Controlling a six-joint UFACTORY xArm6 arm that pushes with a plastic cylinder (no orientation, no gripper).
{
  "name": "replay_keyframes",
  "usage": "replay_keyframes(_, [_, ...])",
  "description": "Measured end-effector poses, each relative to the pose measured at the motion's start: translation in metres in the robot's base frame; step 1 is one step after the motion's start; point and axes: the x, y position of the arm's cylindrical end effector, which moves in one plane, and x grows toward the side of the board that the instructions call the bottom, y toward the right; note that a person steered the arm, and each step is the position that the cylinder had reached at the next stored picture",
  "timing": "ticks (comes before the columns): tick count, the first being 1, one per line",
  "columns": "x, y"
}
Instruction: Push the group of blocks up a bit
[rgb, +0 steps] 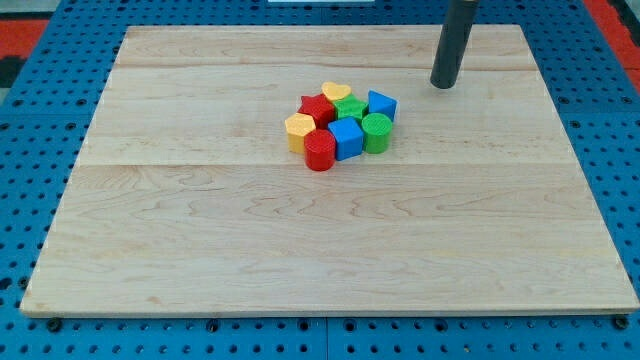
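Observation:
A tight group of small blocks sits just above the board's middle. It holds a yellow block at the top, a red star block, a green block, a blue block, a yellow block at the left, a blue cube, a green cylinder and a red cylinder at the bottom. My tip rests on the board up and to the right of the group, apart from the blue block nearest it.
The wooden board lies on a blue perforated table. The board's edges run near all sides of the view.

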Motion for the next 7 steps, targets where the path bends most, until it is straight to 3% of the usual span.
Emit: replay_keyframes(7, [0.0001, 0.0029])
